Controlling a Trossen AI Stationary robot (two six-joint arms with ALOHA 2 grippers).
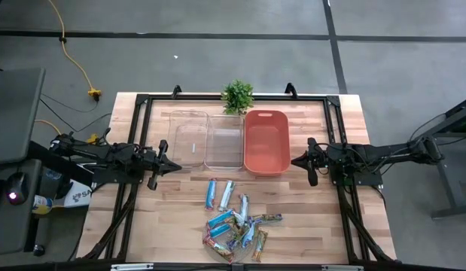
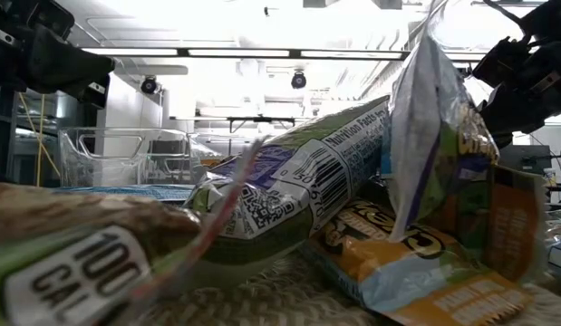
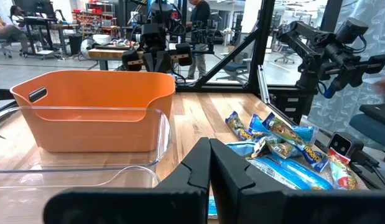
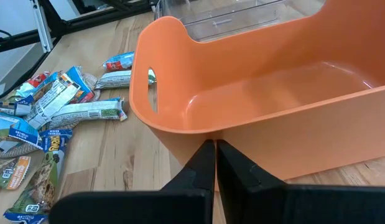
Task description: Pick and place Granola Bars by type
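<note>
Several granola bars point(image 1: 236, 224) in blue, silver-white and brown-gold wrappers lie in a loose heap near the table's near edge; a few lie apart, just beyond the heap. They also show in the left wrist view point(image 3: 279, 146), the right wrist view point(image 4: 61, 109) and close up in the low view point(image 2: 298, 190). My left gripper point(image 1: 178, 166) point(image 3: 209, 149) hovers shut at the table's left, beside the clear bins. My right gripper point(image 1: 294, 160) point(image 4: 215, 149) hovers shut at the right, next to the orange bin. Neither touches anything.
Three bins stand in a row at the table's middle: two clear ones point(image 1: 189, 139) point(image 1: 223, 141) and an orange one point(image 1: 266, 141). A small green plant point(image 1: 237, 95) stands behind them. A woven mat point(image 4: 10, 149) lies under part of the heap. A black frame point(image 1: 142, 105) edges the table.
</note>
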